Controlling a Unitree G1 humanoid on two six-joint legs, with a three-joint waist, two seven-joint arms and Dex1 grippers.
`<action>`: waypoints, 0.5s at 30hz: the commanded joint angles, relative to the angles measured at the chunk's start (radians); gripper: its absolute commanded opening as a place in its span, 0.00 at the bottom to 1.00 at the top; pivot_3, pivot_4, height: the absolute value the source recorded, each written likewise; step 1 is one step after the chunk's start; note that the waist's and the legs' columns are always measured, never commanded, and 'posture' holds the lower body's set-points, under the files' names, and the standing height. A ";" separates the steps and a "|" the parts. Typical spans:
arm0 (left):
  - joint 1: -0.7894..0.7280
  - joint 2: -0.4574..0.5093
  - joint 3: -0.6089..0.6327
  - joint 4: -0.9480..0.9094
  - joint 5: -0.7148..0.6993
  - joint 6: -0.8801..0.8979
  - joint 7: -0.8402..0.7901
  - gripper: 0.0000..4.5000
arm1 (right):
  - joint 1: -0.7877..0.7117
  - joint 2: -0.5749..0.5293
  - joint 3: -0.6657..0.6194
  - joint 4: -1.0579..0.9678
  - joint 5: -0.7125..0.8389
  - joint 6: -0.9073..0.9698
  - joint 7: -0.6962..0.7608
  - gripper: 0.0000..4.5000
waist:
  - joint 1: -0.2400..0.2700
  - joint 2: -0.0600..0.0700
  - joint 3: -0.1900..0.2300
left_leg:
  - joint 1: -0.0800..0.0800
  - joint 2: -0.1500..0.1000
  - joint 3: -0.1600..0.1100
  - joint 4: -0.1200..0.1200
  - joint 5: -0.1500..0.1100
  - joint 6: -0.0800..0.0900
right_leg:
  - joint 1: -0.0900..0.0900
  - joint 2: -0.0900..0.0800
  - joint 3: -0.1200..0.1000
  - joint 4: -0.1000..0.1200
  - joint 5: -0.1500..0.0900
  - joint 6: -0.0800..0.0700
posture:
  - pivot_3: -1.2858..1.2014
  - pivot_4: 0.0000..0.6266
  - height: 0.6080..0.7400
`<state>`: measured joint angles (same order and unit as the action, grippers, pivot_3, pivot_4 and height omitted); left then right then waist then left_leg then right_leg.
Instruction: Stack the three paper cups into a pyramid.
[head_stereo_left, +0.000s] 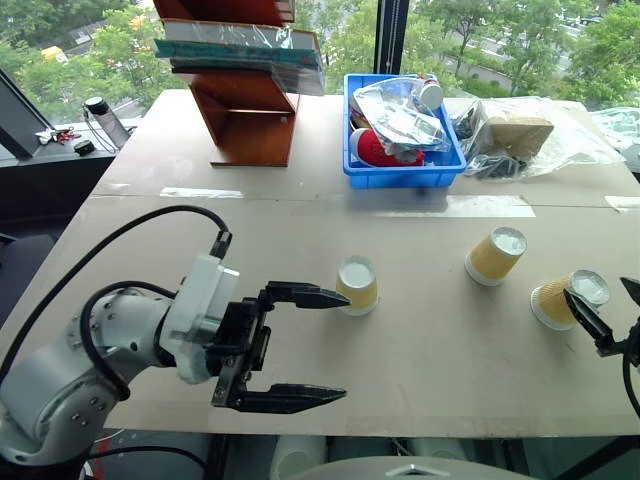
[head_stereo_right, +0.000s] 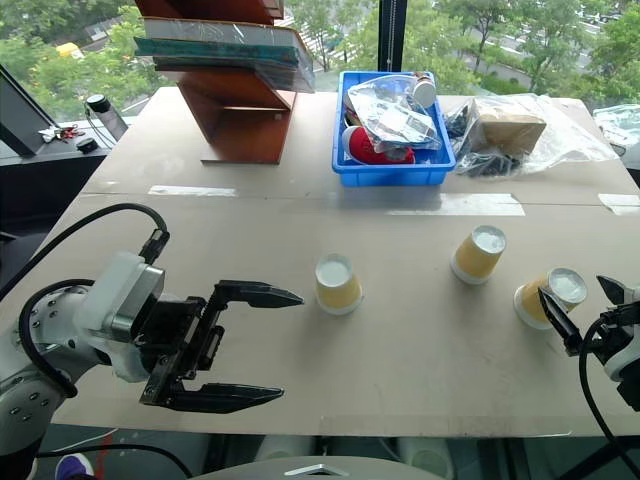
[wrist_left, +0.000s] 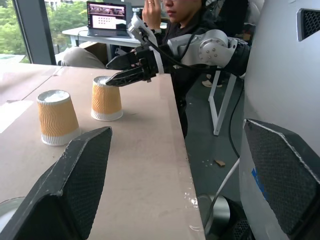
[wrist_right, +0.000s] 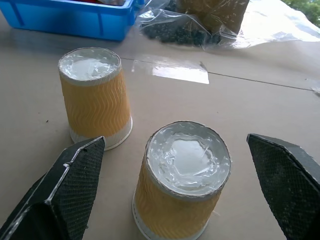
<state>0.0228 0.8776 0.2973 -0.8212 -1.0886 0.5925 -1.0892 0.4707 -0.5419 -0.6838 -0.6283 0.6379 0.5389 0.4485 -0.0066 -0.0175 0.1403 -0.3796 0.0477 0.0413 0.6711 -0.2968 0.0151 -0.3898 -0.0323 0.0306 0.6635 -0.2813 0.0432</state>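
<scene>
Tabletop holds three upturned yellow paper cups, unstacked.

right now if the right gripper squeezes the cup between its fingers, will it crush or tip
The rightmost cup looks like thin ribbed paper, so a hard squeeze would probably dent it. It stands upside down on its wide rim, so it should resist tipping; likely very light.

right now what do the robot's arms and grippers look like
The left arm has a glossy white rounded shell with black cables looping over it. The left gripper has a black body and two long black tapered fingers with textured pads. The right gripper has the same black fingers and a thin black cable.
</scene>
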 joint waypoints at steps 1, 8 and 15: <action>0.003 0.030 0.041 -0.034 -0.052 0.004 0.036 0.96 | -0.033 -0.005 -0.016 0.022 0.023 0.029 -0.027 1.00 | -0.002 0.000 0.000 | 0.000 0.000 0.000 0.000 0.000 0.000 | 0.000 0.000 0.000 0.000 0.000 0.000 | 0.52 0.24 1.00; -0.061 0.053 0.009 0.049 -0.024 0.012 0.032 0.96 | -0.081 -0.001 0.016 0.054 0.031 0.062 -0.038 1.00 | -0.004 0.001 0.000 | 0.001 0.000 0.001 0.000 0.000 0.000 | 0.000 0.001 -0.002 0.000 0.000 0.000 | 0.52 0.24 1.00; -0.054 0.057 0.021 0.070 -0.003 -0.003 0.010 0.96 | -0.101 -0.001 0.042 0.064 0.042 0.079 -0.038 1.00 | -0.003 0.001 0.000 | 0.000 0.000 0.002 0.000 0.000 0.000 | -0.001 0.001 -0.001 -0.001 0.000 0.000 | 0.52 0.24 1.00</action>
<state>-0.0323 0.9241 0.3038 -0.7425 -1.0952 0.6032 -1.0684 0.3738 -0.5402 -0.6334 -0.5510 0.6713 0.6220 0.4101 -0.0098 -0.0162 0.1407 -0.3796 0.0472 0.0431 0.6709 -0.2968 0.0151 -0.3905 -0.0315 0.0292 0.6630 -0.2813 0.0432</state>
